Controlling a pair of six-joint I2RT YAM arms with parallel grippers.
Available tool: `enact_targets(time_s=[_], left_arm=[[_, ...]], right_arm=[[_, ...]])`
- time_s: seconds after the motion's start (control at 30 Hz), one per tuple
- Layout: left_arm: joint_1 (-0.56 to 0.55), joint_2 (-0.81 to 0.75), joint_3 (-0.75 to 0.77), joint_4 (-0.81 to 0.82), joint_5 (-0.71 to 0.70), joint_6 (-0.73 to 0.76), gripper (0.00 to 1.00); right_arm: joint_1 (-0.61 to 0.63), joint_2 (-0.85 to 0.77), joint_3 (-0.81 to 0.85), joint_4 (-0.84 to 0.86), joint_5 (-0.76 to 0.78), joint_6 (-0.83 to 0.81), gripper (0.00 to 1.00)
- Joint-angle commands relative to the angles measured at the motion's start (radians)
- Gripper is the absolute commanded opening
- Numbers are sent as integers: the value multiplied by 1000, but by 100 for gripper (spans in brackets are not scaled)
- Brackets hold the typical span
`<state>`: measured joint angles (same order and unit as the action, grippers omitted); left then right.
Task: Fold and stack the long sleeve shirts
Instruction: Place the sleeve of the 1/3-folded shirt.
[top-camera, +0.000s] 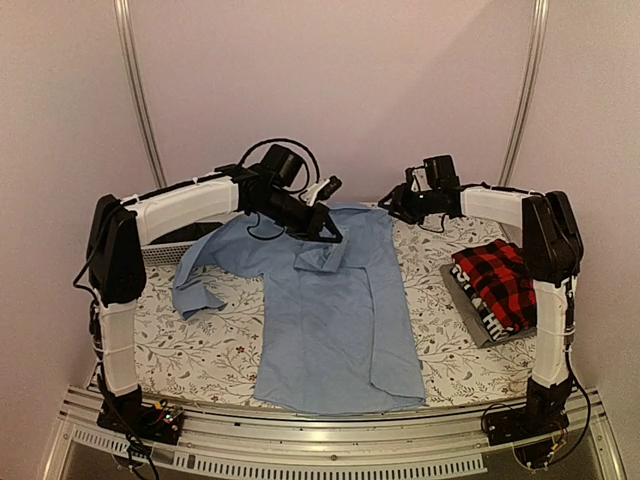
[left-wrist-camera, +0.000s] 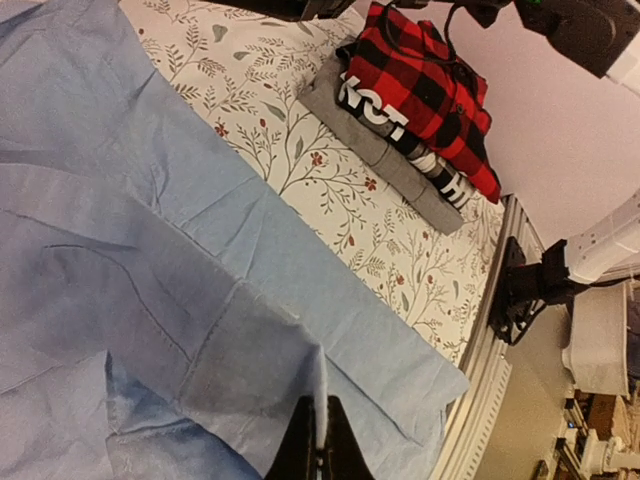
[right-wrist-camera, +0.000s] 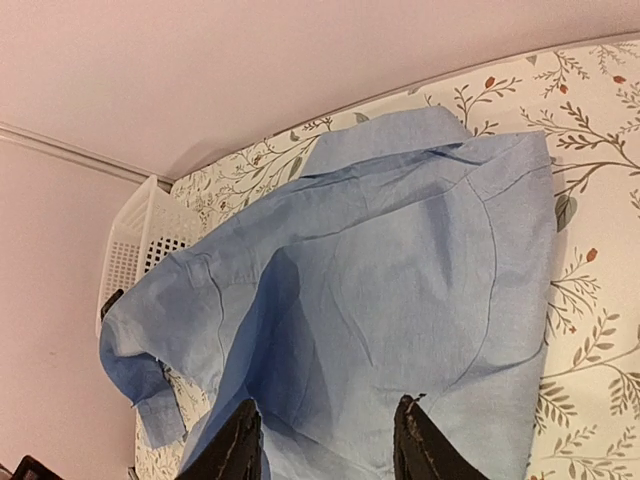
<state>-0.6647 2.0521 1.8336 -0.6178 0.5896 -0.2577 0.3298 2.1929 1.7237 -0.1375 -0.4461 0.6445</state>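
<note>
Top view: I found the light blue shirt (top-camera: 335, 320) spread on the table (top-camera: 200, 345). The left end effector (top-camera: 328, 228) was at the end of one sleeve and the right end effector (top-camera: 392, 208) near its far shoulder. The plaid shirt (top-camera: 495, 280) lay folded on the grey shirt (top-camera: 478, 322), at right.
Left wrist: the end effector was clenched on a blue fold.
Right wrist: the end effector stood open, grasping nothing.

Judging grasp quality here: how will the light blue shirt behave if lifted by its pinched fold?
Probably floppy: the light blue shirt lies creased, so it would likely drape from the left tool. Its spread sleeve may trail behind.
</note>
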Motion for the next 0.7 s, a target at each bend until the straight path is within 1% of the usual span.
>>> enact_targets(time_s=[0.0, 0.23, 0.33, 0.4, 0.43, 0.5, 0.57, 0.67], left_arm=[[-54, 75, 79, -63, 65, 45, 0], [-151, 182, 149, -109, 144, 73, 0], [-184, 220, 161, -123, 145, 82, 0], [-196, 235, 165, -120, 136, 77, 8], [-198, 238, 166, -115, 127, 72, 14], [-199, 231, 155, -85, 105, 39, 28], [-199, 213, 147, -58, 70, 9, 45], [-197, 156, 103, -14, 26, -24, 55]], right_arm=[[13, -169, -210, 66, 61, -48, 46], [48, -458, -523, 114, 127, -60, 50], [67, -541, -632, 126, 149, -59, 51], [87, -594, -690, 123, 168, -61, 53], [98, -615, -711, 115, 177, -63, 55], [121, -646, -742, 91, 198, -71, 58], [146, -670, -771, 71, 226, -82, 60], [187, -705, -820, 47, 260, -94, 61]])
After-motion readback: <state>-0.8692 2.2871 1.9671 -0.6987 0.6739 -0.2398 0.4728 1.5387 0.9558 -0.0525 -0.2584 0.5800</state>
